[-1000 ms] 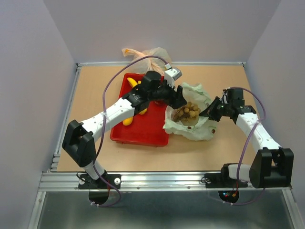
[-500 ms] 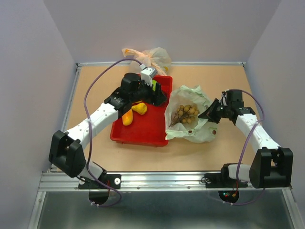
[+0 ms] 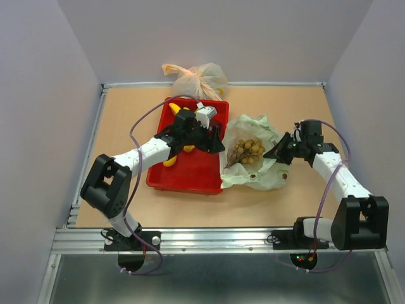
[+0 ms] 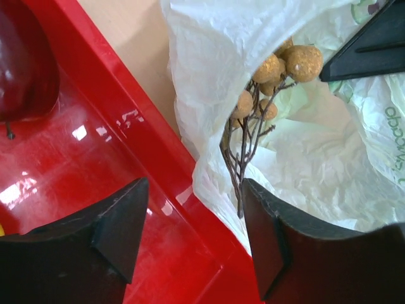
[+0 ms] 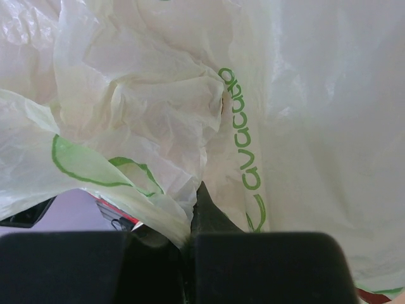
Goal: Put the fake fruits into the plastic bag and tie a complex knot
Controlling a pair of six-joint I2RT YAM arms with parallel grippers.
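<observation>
The pale-green plastic bag (image 3: 261, 174) lies open to the right of the red tray (image 3: 190, 174). The brown berry bunch (image 3: 247, 151) lies inside it and also shows in the left wrist view (image 4: 278, 66). My left gripper (image 3: 215, 140) is open and empty over the tray's right rim (image 4: 158, 145), next to the bag's mouth (image 4: 209, 95). The dark red apple (image 4: 25, 63) lies in the tray. A yellow banana (image 3: 174, 108) and the orange-yellow mango (image 3: 169, 158) lie in the tray too. My right gripper (image 3: 278, 152) is shut on the bag's right edge (image 5: 158, 209) and holds it up.
An orange-peach knotted bag (image 3: 197, 78) sits at the back edge behind the tray. Grey walls close in the table on three sides. My left arm lies across the tray and hides part of its contents.
My left gripper was over the bag with the berries, swung back over the tray's far end, and now sits at the tray's right rim. The berries stay in the bag. The right arm has not moved.
</observation>
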